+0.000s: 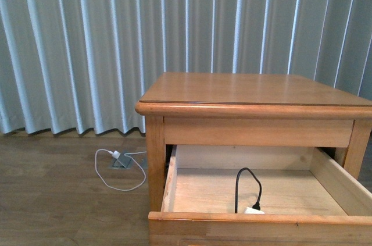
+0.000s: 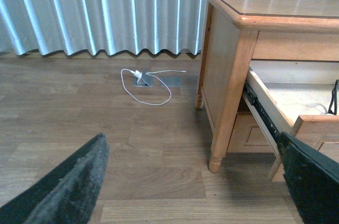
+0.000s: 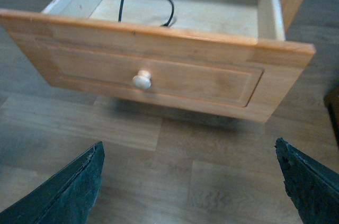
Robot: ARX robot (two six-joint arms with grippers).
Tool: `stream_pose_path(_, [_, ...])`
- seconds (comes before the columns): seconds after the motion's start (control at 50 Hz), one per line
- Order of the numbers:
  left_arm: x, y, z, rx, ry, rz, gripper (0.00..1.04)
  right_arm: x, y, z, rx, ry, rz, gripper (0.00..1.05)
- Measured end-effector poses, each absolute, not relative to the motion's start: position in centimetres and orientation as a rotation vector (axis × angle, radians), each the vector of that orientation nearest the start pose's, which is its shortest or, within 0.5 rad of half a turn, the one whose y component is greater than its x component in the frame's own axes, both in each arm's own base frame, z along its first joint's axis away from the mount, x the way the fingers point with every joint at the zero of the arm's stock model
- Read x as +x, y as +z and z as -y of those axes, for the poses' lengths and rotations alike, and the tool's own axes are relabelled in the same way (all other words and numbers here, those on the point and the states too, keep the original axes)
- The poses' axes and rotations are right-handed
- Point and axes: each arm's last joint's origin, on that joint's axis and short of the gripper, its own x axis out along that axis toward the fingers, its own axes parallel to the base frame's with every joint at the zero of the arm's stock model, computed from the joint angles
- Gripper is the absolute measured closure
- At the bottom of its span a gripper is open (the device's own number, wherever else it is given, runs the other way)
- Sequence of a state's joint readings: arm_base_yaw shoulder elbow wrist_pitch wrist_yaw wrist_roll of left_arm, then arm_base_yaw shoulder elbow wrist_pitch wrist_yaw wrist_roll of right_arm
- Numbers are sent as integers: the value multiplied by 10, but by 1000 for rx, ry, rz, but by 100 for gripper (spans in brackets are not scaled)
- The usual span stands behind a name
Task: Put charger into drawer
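In the front view, the drawer (image 1: 244, 218) is standing pulled out under a smooth, honey-coloured tabletop (image 1: 256, 89) with a rounded edge, and its inside is showing pale, matte wood. The charger (image 1: 254, 210) is lying inside, close to the front wall: a small white block with a thin black cable arching up from it. On the grey-brown plank floor (image 1: 58, 205) beside the stand, a white cable (image 1: 116, 154) is looping around a metal floor plate (image 1: 121, 162), in front of pleated pale curtains (image 1: 87, 42).

In the left wrist view, the left fingers (image 2: 69, 187) — dark wedges with a fuzzy surface — are spreading wide at the two lower corners. They are holding nothing and touching nothing, above the floor beside the stand.

In the right wrist view, the right fingers (image 3: 69, 192) are also gaping wide and empty, hanging over the floor in front of the drawer's recessed panel front and its round pale knob (image 3: 141, 80). The charger's black cable is curving over the pale drawer bottom behind that front.
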State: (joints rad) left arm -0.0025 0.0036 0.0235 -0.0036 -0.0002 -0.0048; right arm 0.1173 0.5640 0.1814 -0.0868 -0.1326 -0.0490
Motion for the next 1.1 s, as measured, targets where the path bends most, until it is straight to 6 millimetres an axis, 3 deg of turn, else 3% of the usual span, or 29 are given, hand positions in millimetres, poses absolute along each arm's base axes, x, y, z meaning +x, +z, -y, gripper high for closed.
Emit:
stream_pose_path(0.3, [96, 171, 0, -4, -3, 16, 6, 204, 158, -57, -51, 273, -572, 9])
stream_pose_path(0.601, [96, 171, 0, -4, -2, 16, 6, 261, 141, -73, 3, 215, -631, 9])
stream_pose_path(1.101, [96, 171, 0, -4, -2, 16, 6, 325, 126, -85, -5, 113, -538, 9])
